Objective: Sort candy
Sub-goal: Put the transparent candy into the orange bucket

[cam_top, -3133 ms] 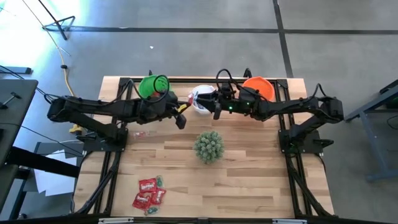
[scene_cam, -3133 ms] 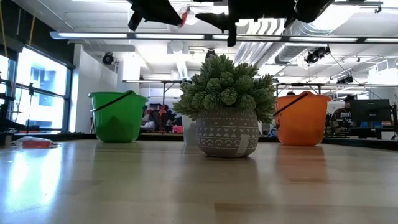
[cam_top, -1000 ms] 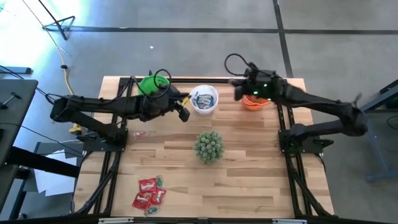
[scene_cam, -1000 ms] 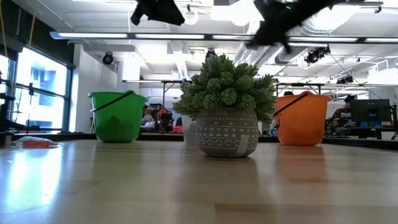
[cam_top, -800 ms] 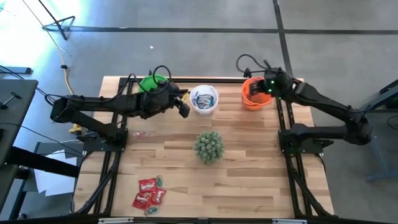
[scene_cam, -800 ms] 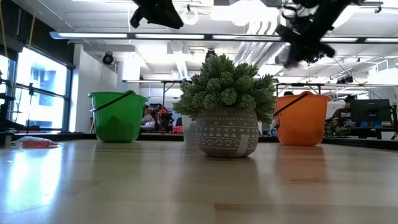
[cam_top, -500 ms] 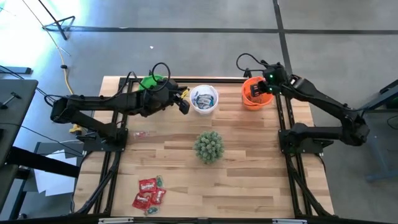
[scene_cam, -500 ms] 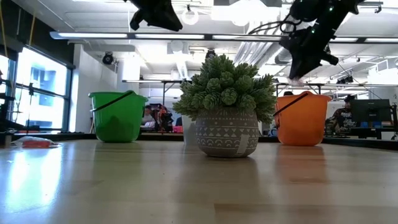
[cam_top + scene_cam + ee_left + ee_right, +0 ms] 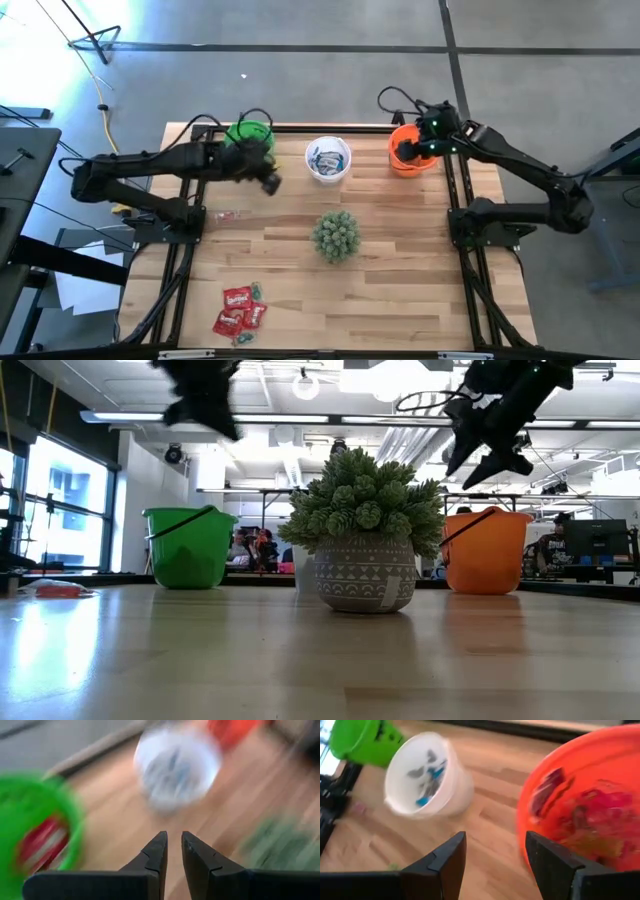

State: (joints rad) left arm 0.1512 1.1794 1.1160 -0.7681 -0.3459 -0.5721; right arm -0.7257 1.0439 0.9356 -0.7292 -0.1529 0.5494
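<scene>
Tabletop: red candy (image 9: 600, 815) beyond right end effector (image 9: 495, 851).

Wooden table (image 9: 400, 290): three cups (image 9: 328, 160), potted plant (image 9: 336, 235), candy (image 9: 240, 308).

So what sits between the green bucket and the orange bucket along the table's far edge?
The white bucket, holding blue-and-white candy, stands between the green bucket and orange bucket; the high view shows it.

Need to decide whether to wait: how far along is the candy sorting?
Done: red candy lies in the orange cup and green cup, blue-and-white in the white cup. In hand: nothing; right gripper open beside the orange cup. Left: a candy pile waits near the table's front edge.
</scene>
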